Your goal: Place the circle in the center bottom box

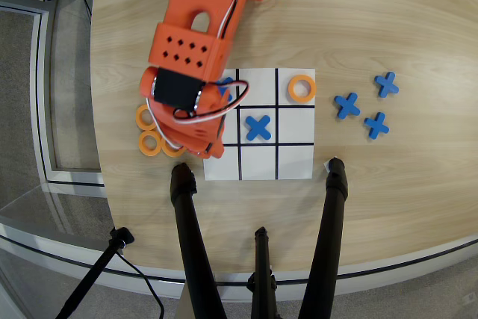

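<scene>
Over the left edge of the white grid board (295, 162), the orange arm's jaws (200, 146) hang above three flat orange rings (150, 143) on the wooden table (388, 28); their opening cannot be told. A fourth orange ring (302, 89) lies in the upper right cell, the top middle cell (258, 85) toward the robot base is bare, and a blue cross (258, 127) fills the centre.

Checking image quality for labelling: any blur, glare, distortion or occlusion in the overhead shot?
Overhead view: sharp, evenly lit, no glare; table edges bow, suggesting mild wide-angle distortion. The orange arm covers part of the white 3x3 board and the loose flat orange rings; gripper visible.
</scene>
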Controlling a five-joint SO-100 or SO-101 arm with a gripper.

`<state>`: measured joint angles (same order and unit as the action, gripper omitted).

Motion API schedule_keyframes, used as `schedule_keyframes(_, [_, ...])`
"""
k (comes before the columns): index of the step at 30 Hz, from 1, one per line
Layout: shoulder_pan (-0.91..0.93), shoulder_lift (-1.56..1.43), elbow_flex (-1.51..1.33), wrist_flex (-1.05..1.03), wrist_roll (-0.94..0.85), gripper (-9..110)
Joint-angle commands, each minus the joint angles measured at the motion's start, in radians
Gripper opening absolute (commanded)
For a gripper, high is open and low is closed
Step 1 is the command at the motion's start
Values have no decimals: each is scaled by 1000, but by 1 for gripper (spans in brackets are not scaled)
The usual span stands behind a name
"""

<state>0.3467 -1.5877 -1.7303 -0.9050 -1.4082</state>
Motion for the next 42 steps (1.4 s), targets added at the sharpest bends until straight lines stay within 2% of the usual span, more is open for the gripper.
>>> schedule_keyframes(1, [28, 51, 77, 31, -15, 23])
schedule_keyframes(42, [117, 413, 275, 127, -100, 23])
